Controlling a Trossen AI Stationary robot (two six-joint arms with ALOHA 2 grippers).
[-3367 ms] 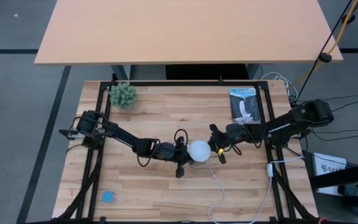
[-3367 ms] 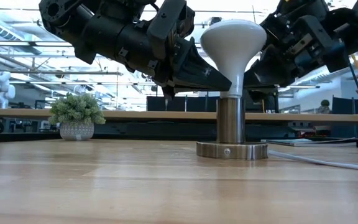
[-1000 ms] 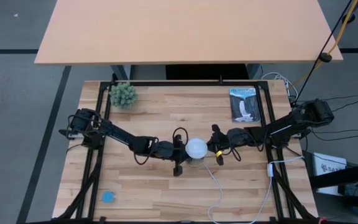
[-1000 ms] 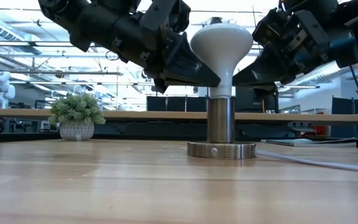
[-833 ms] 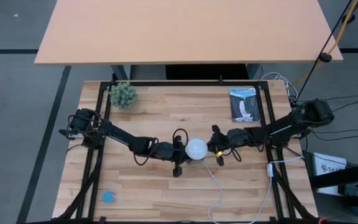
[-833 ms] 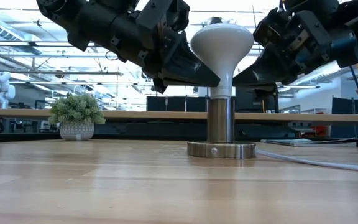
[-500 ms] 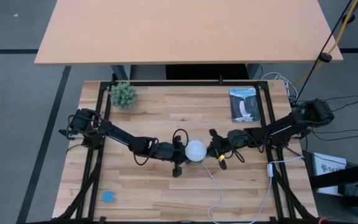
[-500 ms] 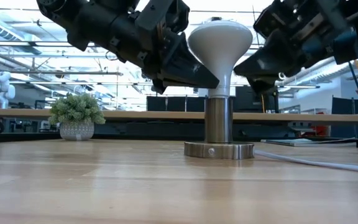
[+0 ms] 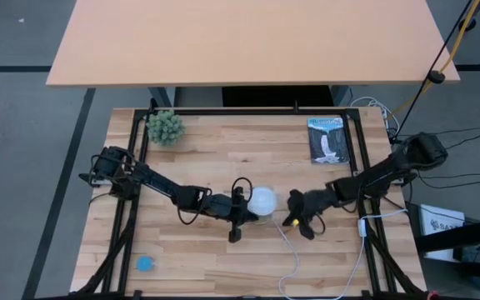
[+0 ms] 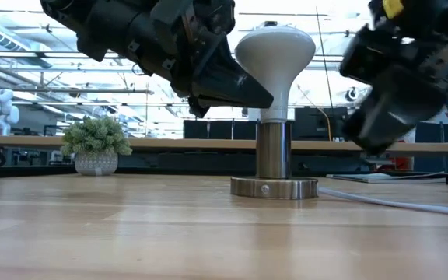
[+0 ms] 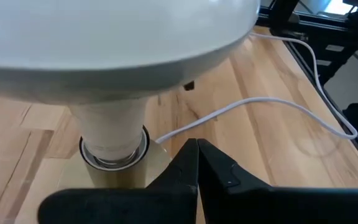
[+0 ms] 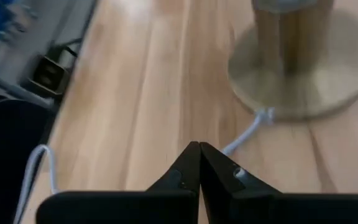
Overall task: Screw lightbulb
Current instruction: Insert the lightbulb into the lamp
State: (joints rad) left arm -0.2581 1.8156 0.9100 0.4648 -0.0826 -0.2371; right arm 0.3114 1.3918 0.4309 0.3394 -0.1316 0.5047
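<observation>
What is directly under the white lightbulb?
The lightbulb stands upright in a metal socket post on a round base, with a white cord leading away. Its screw base is hidden inside the socket.

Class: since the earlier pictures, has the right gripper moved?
Yes. The right gripper has backed off the lightbulb, toward the table's near edge, away from the book.

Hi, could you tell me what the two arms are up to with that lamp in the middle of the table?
The white lightbulb stands upright in the metal socket at mid-table, its cord trailing off toward the table's near edge. The left gripper is shut and pressed close against the bulb's neck, below the dome. The right gripper, also shut, sits off to the bulb's other side, clear of it and holding nothing.
</observation>
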